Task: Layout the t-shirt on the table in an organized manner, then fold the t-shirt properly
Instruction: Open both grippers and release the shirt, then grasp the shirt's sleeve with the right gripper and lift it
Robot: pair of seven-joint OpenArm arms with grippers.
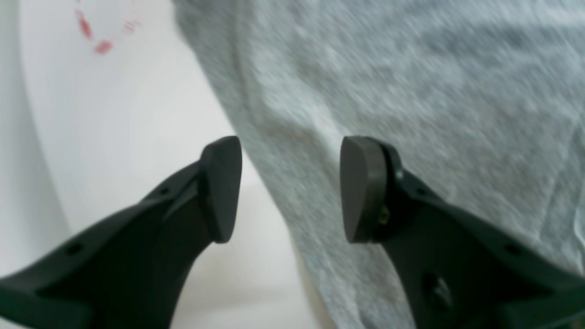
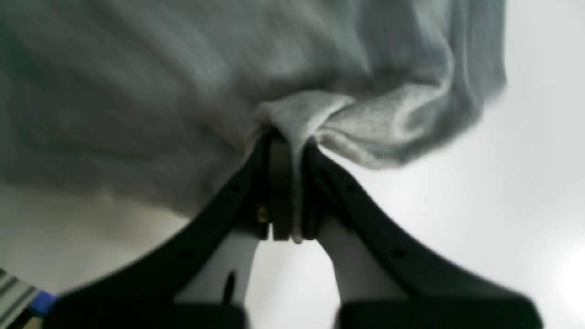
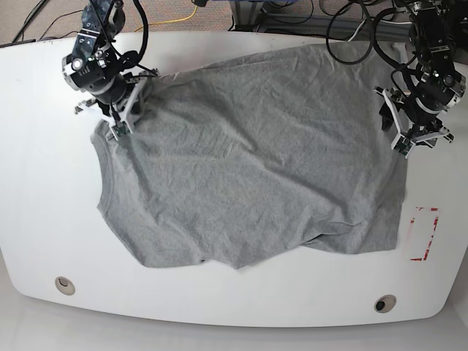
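T-shirt (image 3: 256,161) lies spread crosswise, collar toward right gripper (image 3: 121,121).

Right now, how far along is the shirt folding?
Early. The t-shirt is spread on the table but wrinkled and skewed, with no fold made. The right gripper pinches a bunched edge; the left gripper is open over the opposite edge. Flattening and all folding remain.

Carpet floor (image 3: 212,11) w/ yellow cable (image 3: 175,18) behind.
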